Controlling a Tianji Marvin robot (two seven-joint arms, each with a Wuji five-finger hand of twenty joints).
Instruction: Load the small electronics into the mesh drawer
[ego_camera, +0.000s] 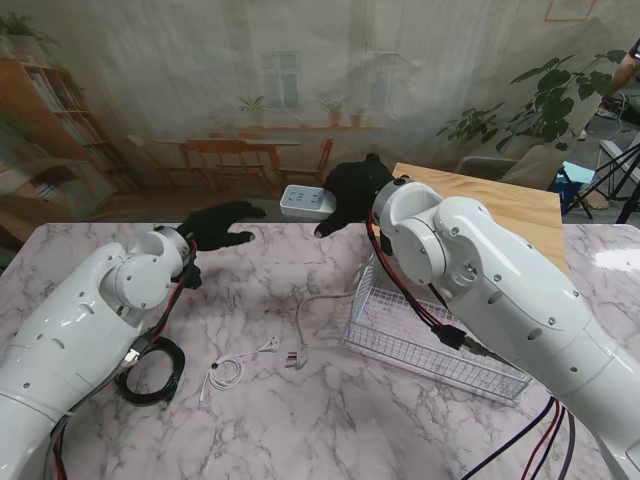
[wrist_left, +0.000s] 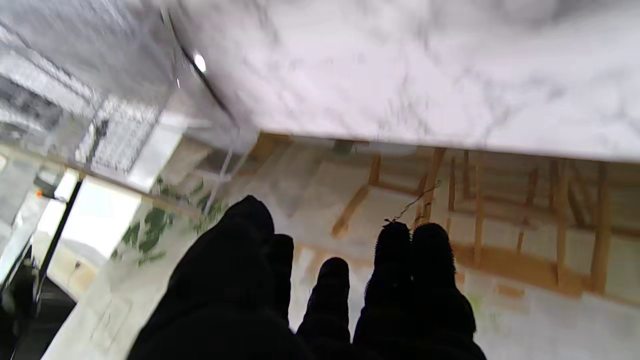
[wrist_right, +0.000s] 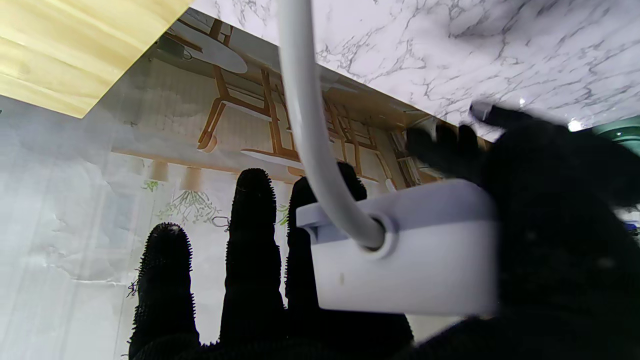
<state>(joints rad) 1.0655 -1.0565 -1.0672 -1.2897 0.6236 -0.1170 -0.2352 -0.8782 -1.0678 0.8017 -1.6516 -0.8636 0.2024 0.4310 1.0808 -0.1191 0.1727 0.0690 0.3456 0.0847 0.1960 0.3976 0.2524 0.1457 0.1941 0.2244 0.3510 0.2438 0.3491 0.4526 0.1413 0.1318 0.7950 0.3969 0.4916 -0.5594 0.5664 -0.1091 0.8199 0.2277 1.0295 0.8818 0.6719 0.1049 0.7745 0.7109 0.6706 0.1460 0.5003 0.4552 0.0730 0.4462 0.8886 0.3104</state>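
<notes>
Your right hand (ego_camera: 352, 192): raised over the far edge of the table (ego_camera: 330, 400), closed on the white power strip (ego_camera: 306, 201). In the right wrist view the strip (wrist_right: 407, 255) sits clamped between thumb and palm, the other fingers (wrist_right: 252, 235) stretched out straight beside it, and its thick white cord (wrist_right: 310, 115) leaves the end of the casing.

Power strip cord (ego_camera: 318, 300): in the stand's view it hangs from the strip to the table, loops just left of the drawer and ends in a plug (ego_camera: 295, 358) lying flat on the marble.

Mesh drawer (ego_camera: 400, 330): white wire, on the table under your right forearm, to the right of the cord. Nothing can be made out inside the part that shows.

Your left hand (ego_camera: 218, 224): held near the far edge of the table, well left of the strip, holding nothing, fingers (wrist_left: 330, 290) extended and slightly apart.

Small white cable (ego_camera: 232, 366): coiled, on the table nearer to you, left of the plug.

Black cable coil (ego_camera: 152, 372): beside your left forearm, just left of the white cable.

Wooden board (ego_camera: 500, 200): at the far right of the table, behind your right arm.
</notes>
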